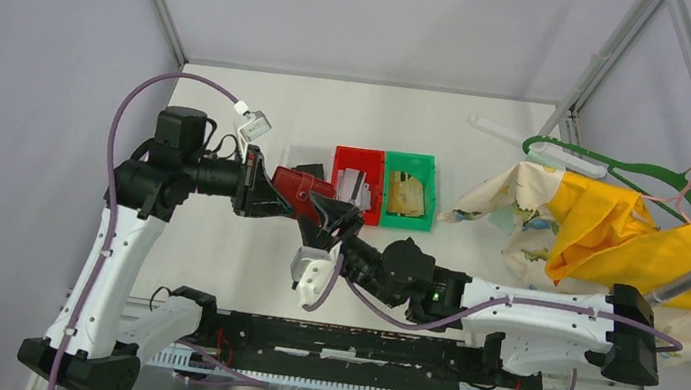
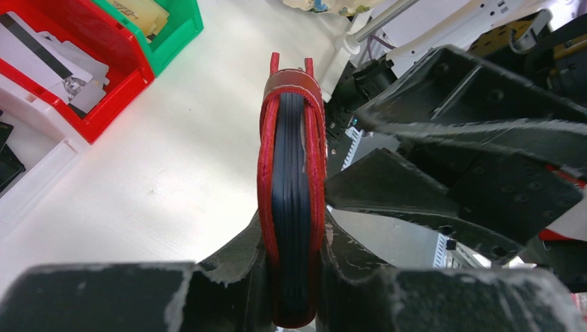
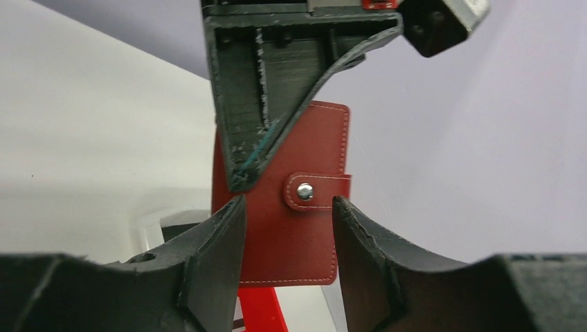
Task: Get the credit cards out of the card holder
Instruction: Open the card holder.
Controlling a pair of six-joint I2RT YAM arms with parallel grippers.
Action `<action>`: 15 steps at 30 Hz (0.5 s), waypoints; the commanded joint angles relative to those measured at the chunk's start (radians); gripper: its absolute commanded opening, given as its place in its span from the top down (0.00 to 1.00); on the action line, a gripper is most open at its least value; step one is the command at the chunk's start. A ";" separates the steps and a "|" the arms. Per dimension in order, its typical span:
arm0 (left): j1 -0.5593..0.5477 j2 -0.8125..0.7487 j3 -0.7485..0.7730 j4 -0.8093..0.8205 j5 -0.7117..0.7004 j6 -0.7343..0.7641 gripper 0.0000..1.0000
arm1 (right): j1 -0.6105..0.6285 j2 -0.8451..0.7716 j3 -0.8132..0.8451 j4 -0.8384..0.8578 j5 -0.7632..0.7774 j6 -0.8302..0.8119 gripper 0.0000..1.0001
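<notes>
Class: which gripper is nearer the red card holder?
Left. The left gripper is clamped on the card holder. The right gripper sits right beside it, open jaws either side of the clasp, contact unclear.

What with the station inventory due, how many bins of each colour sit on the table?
Red bin: 1
Green bin: 1
White bin: 1
Total: 3

No legible text, label or number anywhere
</notes>
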 commanded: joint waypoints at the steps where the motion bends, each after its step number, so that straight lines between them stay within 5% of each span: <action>1: -0.002 -0.001 0.056 0.013 0.072 -0.020 0.98 | 0.022 0.020 0.060 0.016 0.039 -0.063 0.47; 15: -0.003 0.023 0.114 -0.149 0.142 0.151 0.98 | 0.018 0.079 0.091 0.091 0.101 -0.131 0.64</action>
